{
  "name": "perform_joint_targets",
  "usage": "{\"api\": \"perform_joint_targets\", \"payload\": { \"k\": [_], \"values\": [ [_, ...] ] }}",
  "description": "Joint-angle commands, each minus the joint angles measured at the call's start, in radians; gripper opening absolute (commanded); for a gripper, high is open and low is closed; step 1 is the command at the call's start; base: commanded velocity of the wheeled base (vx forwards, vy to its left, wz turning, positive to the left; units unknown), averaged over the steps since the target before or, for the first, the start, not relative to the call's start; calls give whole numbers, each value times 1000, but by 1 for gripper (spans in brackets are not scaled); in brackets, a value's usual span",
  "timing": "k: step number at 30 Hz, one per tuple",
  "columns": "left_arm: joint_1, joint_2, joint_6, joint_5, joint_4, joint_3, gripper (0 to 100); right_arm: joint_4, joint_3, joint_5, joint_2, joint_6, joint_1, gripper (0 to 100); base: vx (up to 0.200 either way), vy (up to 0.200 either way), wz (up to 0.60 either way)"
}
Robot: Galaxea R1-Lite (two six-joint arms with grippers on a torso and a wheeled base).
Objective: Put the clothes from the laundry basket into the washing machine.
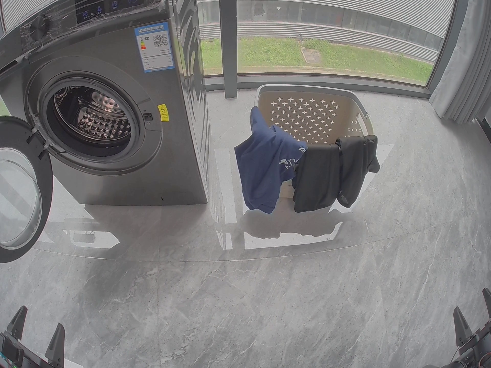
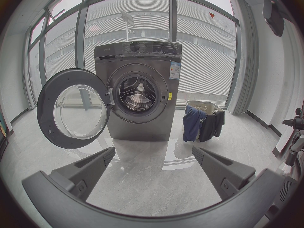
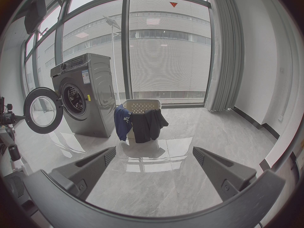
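A beige laundry basket stands on the floor to the right of the grey washing machine. Over its front rim hang a blue garment and two black garments. The machine's round door is swung wide open to the left and the drum looks empty. My left gripper is open at the near left, far from the basket. At the near right my right gripper is open too, holding nothing. The wrist views show the basket ahead, between open fingers.
A window wall runs behind the machine and basket, with a dark pillar between them. A grey curtain hangs at the far right. Glossy grey floor lies between me and the basket.
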Motion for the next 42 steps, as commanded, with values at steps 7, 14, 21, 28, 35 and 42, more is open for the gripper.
{"api": "perform_joint_targets", "payload": {
  "k": [7,14,21,28,35,42],
  "values": [
    [0,-7,-2,-1,0,15,100,0,18,1,-7,0,0,100,86,0,0],
    [0,-7,-2,-1,0,15,100,0,18,1,-7,0,0,100,200,0,0],
    [0,-7,-1,0,0,15,100,0,18,1,-7,0,0,100,57,0,0],
    [0,-7,-2,0,0,15,100,0,18,2,-5,-2,-1,100,0,0,0],
    [0,-7,-2,0,0,15,100,0,18,1,-7,-2,-1,100,0,-114,0],
    [0,-7,-2,0,0,15,100,0,18,1,-7,-2,-1,100,0,-200,0]
  ]
}}
